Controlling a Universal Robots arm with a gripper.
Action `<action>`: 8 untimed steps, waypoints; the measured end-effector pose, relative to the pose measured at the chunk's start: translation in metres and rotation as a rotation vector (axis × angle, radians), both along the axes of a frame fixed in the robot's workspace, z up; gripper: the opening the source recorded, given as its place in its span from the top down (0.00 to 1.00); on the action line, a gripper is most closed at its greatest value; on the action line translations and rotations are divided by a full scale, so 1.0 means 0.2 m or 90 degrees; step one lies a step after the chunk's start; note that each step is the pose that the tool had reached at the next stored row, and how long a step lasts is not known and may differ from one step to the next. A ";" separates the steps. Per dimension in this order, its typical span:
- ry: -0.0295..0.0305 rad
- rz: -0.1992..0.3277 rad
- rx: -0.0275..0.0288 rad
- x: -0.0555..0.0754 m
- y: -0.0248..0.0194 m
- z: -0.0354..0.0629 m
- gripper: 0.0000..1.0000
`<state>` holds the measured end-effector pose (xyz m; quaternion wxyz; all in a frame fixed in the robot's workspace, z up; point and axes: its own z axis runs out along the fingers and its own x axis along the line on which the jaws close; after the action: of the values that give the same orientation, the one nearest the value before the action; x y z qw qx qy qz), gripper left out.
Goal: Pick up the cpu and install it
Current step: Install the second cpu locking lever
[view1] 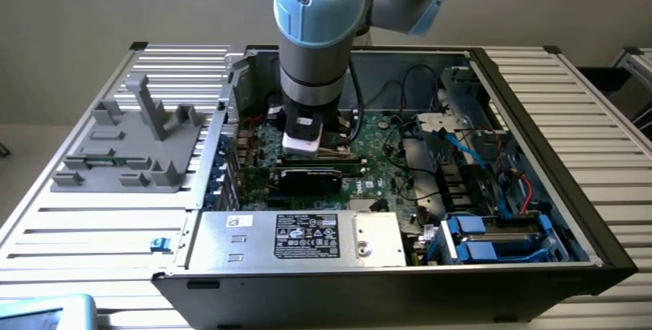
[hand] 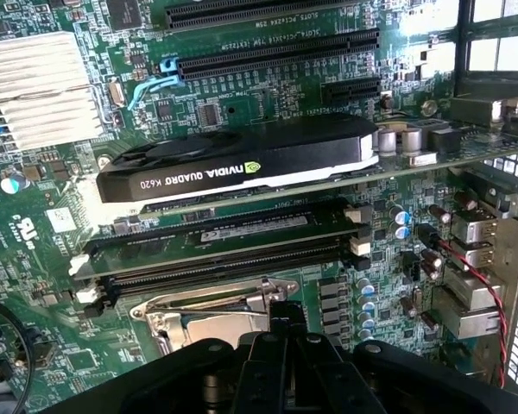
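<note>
Blue-grey arm (view1: 316, 32) upright, closed hand (hand: 285, 332) low over socket frame (hand: 211, 310)

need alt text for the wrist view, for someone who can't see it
The black gripper hangs close above the metal CPU socket frame on a green motherboard. Beyond the socket lie memory slots, then a black NVIDIA Quadro graphics card. A finned silver heatsink sits off to one side.
</note>
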<state>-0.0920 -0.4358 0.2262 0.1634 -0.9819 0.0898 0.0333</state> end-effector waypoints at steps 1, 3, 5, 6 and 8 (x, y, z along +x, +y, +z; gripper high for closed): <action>0.0002 0.000 0.0000 0.00 0.000 -0.007 0.89; 0.0002 0.000 0.0000 -0.01 0.000 -0.021 0.89; 0.0004 0.000 0.0000 -0.01 0.000 -0.031 0.89; 0.0005 0.000 -0.0001 -0.02 0.000 -0.036 0.89; 0.0007 0.000 0.0000 -0.03 0.000 -0.044 0.89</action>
<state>-0.0973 -0.4358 0.2173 0.1633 -0.9819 0.0899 0.0338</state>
